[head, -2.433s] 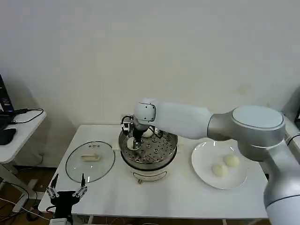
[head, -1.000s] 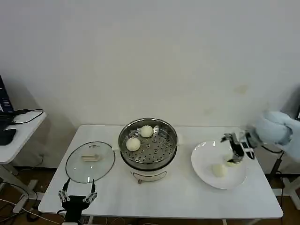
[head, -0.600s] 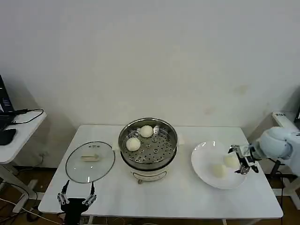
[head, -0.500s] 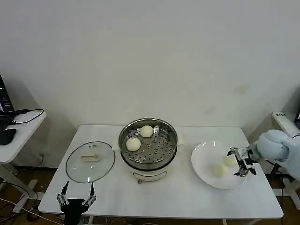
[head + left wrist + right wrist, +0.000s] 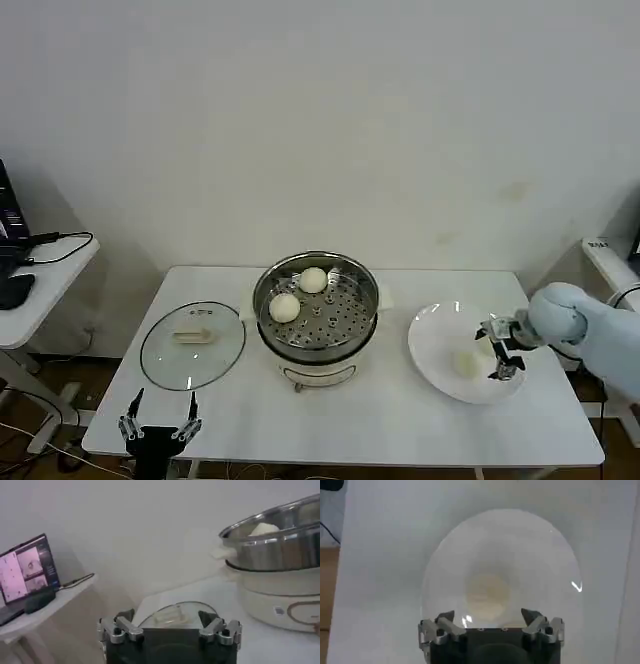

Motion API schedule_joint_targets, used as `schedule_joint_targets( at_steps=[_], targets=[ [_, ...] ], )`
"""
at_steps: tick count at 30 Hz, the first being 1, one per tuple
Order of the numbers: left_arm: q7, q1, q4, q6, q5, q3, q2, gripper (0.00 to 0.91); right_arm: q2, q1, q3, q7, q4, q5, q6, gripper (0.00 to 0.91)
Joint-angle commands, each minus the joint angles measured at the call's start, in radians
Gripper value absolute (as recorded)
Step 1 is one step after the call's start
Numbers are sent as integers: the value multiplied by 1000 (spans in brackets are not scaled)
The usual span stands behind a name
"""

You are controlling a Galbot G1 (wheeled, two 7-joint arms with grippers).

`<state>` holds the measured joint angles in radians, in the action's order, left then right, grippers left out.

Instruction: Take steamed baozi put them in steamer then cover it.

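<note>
At the lower left of the head view, the left gripper hangs idle above the table's front-left corner, its fingers spread wide with nothing between them. Just above it, at left of centre, the cover lies flat on the table, handle up, near the steamer but apart from it. The steamer stands at the centre of the frame, uncovered, with two baozi on its perforated tray: one toward the tray's left, one at its upper edge.

At the right, the white plate holds a baozi; a second one may sit behind the right gripper, but I cannot tell. That gripper hovers over the plate's right half, fingers parted and empty. In the right wrist view a baozi lies straight ahead on the plate, in line with the gap between the open fingers.

The step in hand looks like fetching the third baozi. The next move calls for lowering the open gripper around that baozi, squeezing gently so the soft bun is not crushed, then carrying it left to a free spot on the tray. The cover goes on last.
</note>
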<state>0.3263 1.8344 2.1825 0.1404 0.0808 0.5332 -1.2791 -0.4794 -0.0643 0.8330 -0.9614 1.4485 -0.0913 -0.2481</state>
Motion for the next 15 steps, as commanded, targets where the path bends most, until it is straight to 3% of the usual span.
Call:
schedule_joint_targets(
  at_steps=[1, 11, 13, 15],
  targets=[
    [0, -1, -1, 1, 0, -2, 0, 907, -85, -32, -15, -10, -94, -2, -12, 907],
    [0, -2, 1, 1, -6, 4, 4, 907, -125, -25, 4, -11, -122, -1, -31, 907],
    [0, -2, 0, 2, -7, 4, 3, 907, -132, -25, 3, -9, -128, -1, -38, 836],
    [0, -3, -3, 2, -7, 4, 3, 907, -134, -26, 4, -9, -131, -2, -41, 826]
  ],
)
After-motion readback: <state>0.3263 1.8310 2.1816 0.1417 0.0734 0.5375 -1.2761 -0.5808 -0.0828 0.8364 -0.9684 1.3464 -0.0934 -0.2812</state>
